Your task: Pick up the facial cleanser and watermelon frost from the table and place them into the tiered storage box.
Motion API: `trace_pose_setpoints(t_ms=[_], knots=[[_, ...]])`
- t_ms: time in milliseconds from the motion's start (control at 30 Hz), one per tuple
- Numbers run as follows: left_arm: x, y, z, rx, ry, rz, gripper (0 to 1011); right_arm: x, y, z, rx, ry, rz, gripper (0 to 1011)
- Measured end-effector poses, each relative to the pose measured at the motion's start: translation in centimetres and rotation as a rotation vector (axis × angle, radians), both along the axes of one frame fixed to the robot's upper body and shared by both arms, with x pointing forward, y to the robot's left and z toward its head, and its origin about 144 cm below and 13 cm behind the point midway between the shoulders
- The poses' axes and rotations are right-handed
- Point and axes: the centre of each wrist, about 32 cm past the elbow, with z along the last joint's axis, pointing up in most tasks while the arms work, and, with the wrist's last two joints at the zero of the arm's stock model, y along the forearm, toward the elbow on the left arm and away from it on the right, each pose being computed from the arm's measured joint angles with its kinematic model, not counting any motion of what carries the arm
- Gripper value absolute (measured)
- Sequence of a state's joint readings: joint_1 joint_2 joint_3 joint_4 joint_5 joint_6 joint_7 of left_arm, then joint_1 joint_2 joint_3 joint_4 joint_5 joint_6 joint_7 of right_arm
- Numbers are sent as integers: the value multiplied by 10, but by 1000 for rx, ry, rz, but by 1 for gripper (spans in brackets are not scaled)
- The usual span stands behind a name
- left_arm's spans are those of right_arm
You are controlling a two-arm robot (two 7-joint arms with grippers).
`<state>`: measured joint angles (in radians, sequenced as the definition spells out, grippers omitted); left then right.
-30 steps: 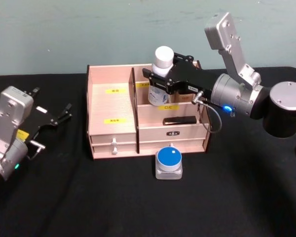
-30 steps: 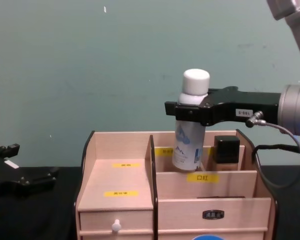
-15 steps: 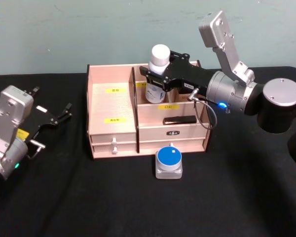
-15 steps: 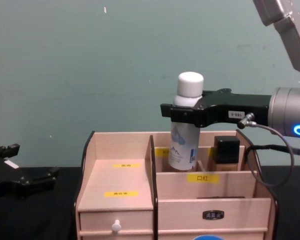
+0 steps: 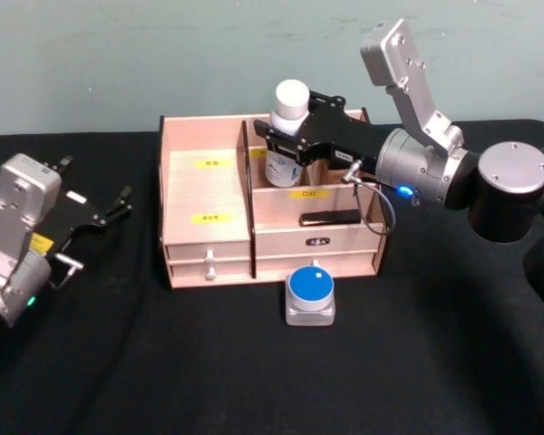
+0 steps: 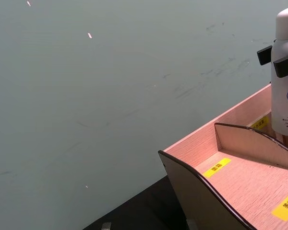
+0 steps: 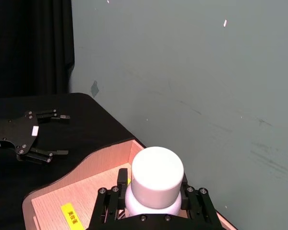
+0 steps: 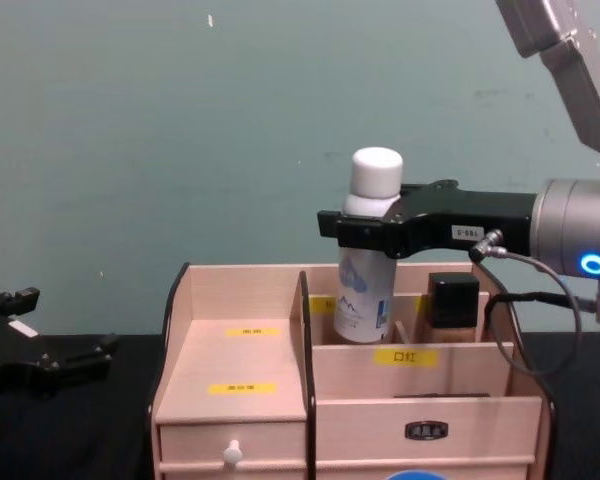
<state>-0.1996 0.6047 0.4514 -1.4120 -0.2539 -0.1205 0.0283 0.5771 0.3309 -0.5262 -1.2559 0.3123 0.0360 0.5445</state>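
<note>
Right end effector [image 5: 286,147] reaches in from the right of the head view to the upper middle, its black fingers [image 8: 342,226] closed on the neck of a white-capped bottle [image 5: 286,136], which it holds upright over the rear right part of the box [image 5: 208,195], just right of the tall dark-edged partition. In the chest view the bottle [image 8: 365,260] has its lower end level with the top edge of the yellow-labelled divider, so I cannot tell whether it touches the compartment floor. From the right wrist, the cap [image 7: 157,175] sits above the end effector [image 7: 153,203], which hides the bottle's body. The left wrist view cuts the bottle [image 6: 285,72] off at its right edge, beside one corner of the box [image 6: 221,167]. The print on the bottle is too small to read. Low in the centre of the head view, a grey pot with a round blue top [image 5: 310,295] stands on the black bench [image 5: 254,381], just in front of the drawers; the chest view shows a mere sliver of its blue top [image 8: 417,475] at the bottom edge. A black block [image 8: 452,298] stands in the rear compartment right of the bottle, partly behind the divider. Left end effector [image 5: 95,186] rests at the left of the head view with its fingers spread wide and empty, well apart from the box; the chest view's left edge cuts it off.
</note>
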Motion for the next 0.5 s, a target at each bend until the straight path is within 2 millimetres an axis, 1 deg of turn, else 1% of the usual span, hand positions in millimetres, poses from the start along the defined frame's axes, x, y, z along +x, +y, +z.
trace_pose_setpoints(t_ms=[500], knots=[[0, 0, 0, 0, 0, 0, 1010, 3, -3, -6, 4, 9, -7, 601]])
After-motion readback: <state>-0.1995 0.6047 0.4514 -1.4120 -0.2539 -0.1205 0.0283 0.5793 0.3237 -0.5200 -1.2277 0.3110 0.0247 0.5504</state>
